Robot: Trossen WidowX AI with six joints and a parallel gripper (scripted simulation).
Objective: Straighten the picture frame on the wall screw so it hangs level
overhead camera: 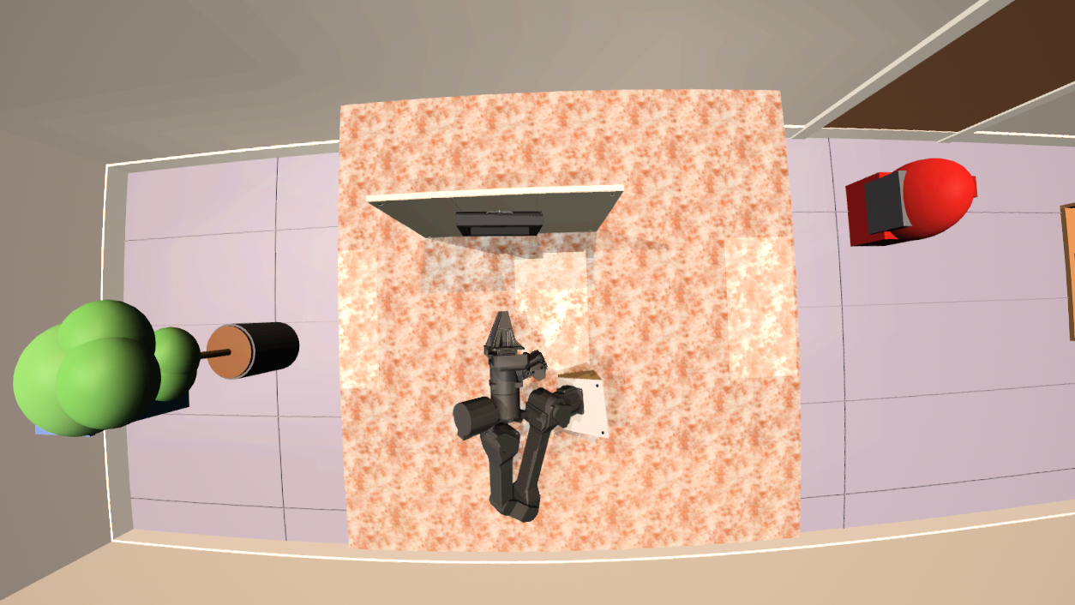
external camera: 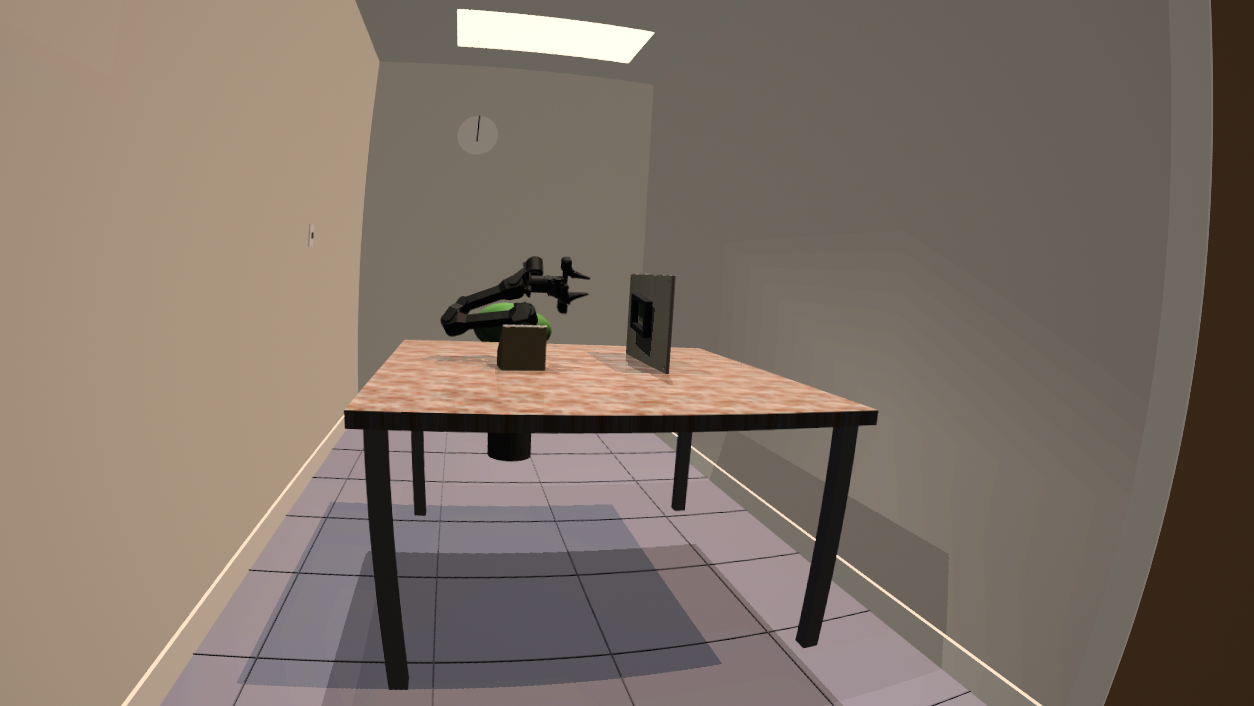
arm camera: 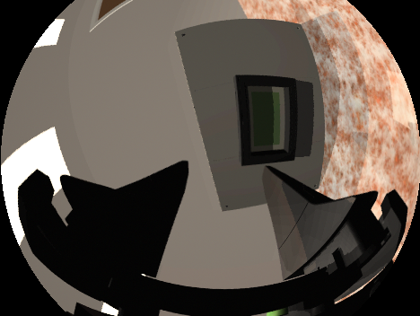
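Observation:
A dark picture frame (overhead camera: 498, 222) (external camera: 640, 317) (arm camera: 241, 121) with a green picture hangs on a grey wall panel (overhead camera: 410, 213) (external camera: 662, 337) (arm camera: 209, 97) that stands upright on the table (overhead camera: 676, 338) (external camera: 596, 394). The screw and the strip on its back are hidden. In the rolled wrist view the frame's tilt is too small to judge. My gripper (overhead camera: 501, 315) (external camera: 585, 287) (arm camera: 225, 169) is open and empty. It hangs in the air in front of the frame, well short of it, a little higher than the frame, with its fingers one above the other.
The arm's base stands on a white plate (overhead camera: 594, 421) with a brown block (external camera: 522, 346) near the table's middle. On the floor a green plant (overhead camera: 90, 368) in a dark pot (overhead camera: 263, 348) lies left of the table, and a red object (overhead camera: 925, 196) lies to the right.

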